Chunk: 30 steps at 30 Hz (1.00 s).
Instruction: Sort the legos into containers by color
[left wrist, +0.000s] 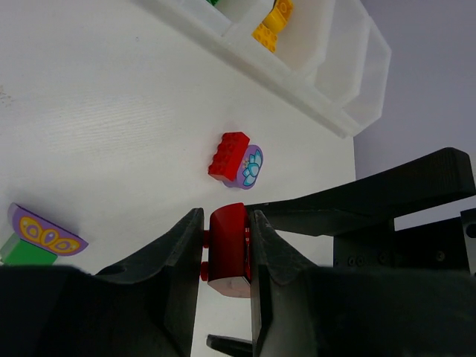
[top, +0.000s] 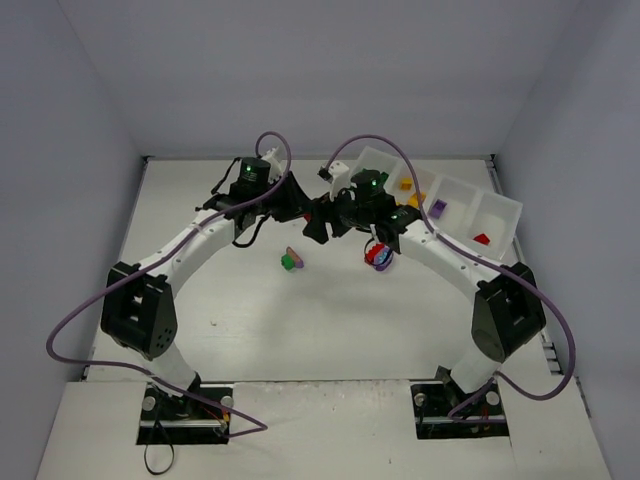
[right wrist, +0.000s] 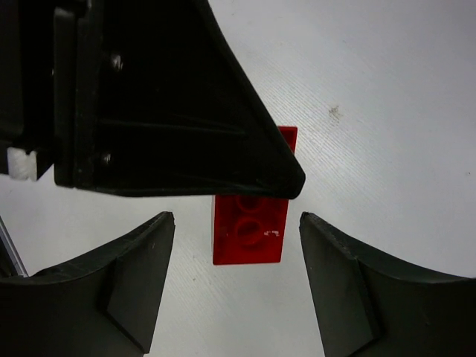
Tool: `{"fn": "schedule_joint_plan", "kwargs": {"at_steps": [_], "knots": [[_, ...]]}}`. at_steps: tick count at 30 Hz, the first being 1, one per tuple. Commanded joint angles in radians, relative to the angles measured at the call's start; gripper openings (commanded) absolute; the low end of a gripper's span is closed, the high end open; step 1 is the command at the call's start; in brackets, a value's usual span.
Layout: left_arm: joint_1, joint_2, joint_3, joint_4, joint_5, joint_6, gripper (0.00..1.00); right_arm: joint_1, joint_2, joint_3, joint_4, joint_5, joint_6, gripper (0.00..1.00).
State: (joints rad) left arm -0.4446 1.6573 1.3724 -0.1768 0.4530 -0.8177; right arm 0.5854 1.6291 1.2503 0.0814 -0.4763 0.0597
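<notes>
Red brick [left wrist: 227,253] sits clamped in the left gripper [left wrist: 225,223] at frame centre, and the right gripper [right wrist: 236,223] is spread wide around it. The tray [left wrist: 297,85], upper right, holds yellow bricks [left wrist: 271,26]. 2 mixed pairs [left wrist: 236,158] lie loose, so I judge the sorting about half done.

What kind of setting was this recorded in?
Probably a lab test cell, not a home: plain white walls box in a white table, two arms are bolted at its near edge, and a tray and toy bricks sit on it.
</notes>
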Motion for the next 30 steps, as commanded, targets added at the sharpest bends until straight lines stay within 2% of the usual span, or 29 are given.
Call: {"fn": "schedule_joint_plan", "kwargs": {"at_steps": [1,2,3,5,6,7,8,9,11,12,13,14,16,18,20,23,26,30], "knots": [[-0.011,-0.054,0.017,0.074,0.023,-0.02,0.05,0.005,-0.008,0.061,0.09,0.013,0.006,0.64],[-0.011,-0.056,0.011,0.076,0.027,-0.023,0.05,0.005,-0.008,0.063,0.095,0.018,0.006,0.61],[-0.011,-0.059,0.008,0.079,0.027,-0.021,0.05,0.005,-0.008,0.064,0.096,0.019,0.003,0.51],[-0.011,-0.06,-0.001,0.079,0.026,-0.021,0.05,0.005,-0.009,0.067,0.098,0.022,0.002,0.39],[-0.011,-0.062,-0.004,0.08,0.026,-0.021,0.05,0.005,-0.009,0.067,0.1,0.027,0.002,0.25],[-0.011,-0.062,-0.006,0.082,0.027,-0.021,0.05,0.005,-0.012,0.066,0.1,0.03,0.003,0.18],[-0.011,-0.062,-0.01,0.085,0.029,-0.023,0.08,0.005,-0.012,0.063,0.1,0.039,0.003,0.04],[-0.011,-0.063,-0.013,0.086,0.027,-0.021,0.12,0.005,-0.015,0.058,0.1,0.044,0.003,0.0],[-0.011,-0.067,-0.016,0.088,0.023,-0.021,0.29,0.004,-0.023,0.048,0.098,0.056,0.005,0.0],[-0.009,-0.071,-0.018,0.085,0.013,-0.018,0.51,0.002,-0.026,0.034,0.097,0.073,0.003,0.0],[-0.009,-0.076,-0.018,0.079,-0.012,-0.002,0.62,0.002,-0.035,0.026,0.095,0.085,0.005,0.0],[-0.011,-0.08,-0.016,0.068,-0.032,0.011,0.69,-0.002,-0.037,0.018,0.089,0.102,0.006,0.0],[-0.003,-0.096,-0.006,0.011,-0.1,0.038,0.79,-0.013,-0.049,0.003,0.071,0.184,0.008,0.0],[0.015,-0.119,-0.003,-0.036,-0.138,0.078,0.81,-0.041,-0.055,-0.006,0.034,0.258,0.017,0.0],[0.032,-0.14,-0.013,-0.062,-0.183,0.115,0.81,-0.073,-0.064,-0.015,-0.018,0.394,0.043,0.0],[0.049,-0.189,-0.036,-0.108,-0.255,0.196,0.81,-0.203,-0.083,-0.011,-0.119,0.551,0.109,0.0],[0.049,-0.234,-0.074,-0.142,-0.301,0.294,0.81,-0.367,-0.126,-0.02,-0.169,0.617,0.176,0.0],[0.05,-0.296,-0.153,-0.165,-0.326,0.388,0.81,-0.53,-0.117,0.009,-0.201,0.659,0.137,0.0]]}}
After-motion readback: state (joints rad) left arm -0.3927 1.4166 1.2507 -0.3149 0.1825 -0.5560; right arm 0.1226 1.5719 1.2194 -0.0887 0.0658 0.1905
